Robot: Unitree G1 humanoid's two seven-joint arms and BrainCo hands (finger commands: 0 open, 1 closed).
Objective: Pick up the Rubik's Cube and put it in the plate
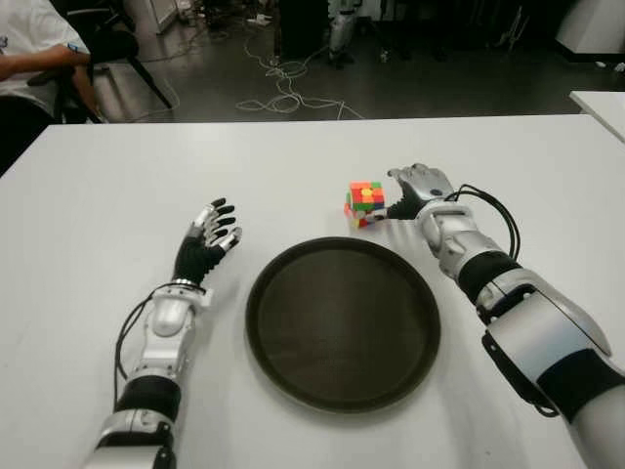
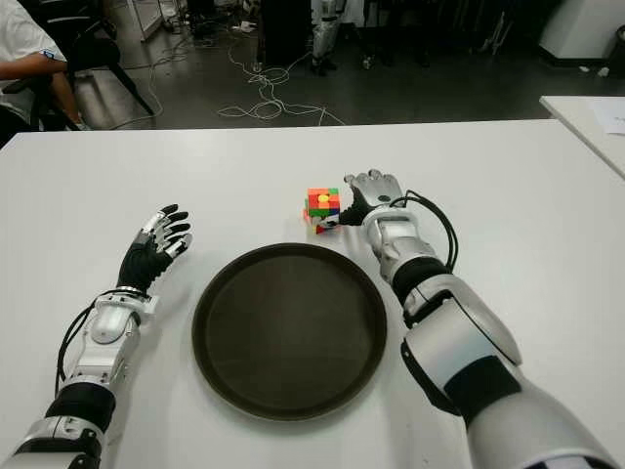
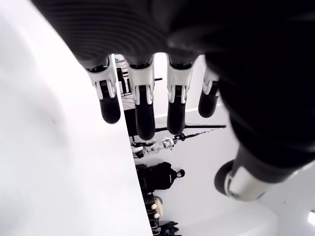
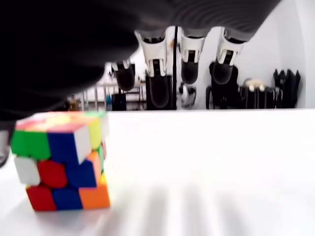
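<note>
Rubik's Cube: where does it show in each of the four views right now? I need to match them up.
Left eye view: Rubik's Cube on the white table, just beyond the plate, beside the right hand.
Right eye view: same spot, beyond the plate's far rim.
Left wrist view: not in it; only the left hand, open.
Right wrist view: low, near one edge, under the open fingers.
Shared landmark: the right hand next to the cube.

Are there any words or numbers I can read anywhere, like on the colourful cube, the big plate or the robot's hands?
None can be read.
Rubik's Cube: only plain colour squares, no letters.
Plate: dark and blank.
Right hand, beside the cube, and left hand, left of the plate: no labels show.
White table: bare.
</note>
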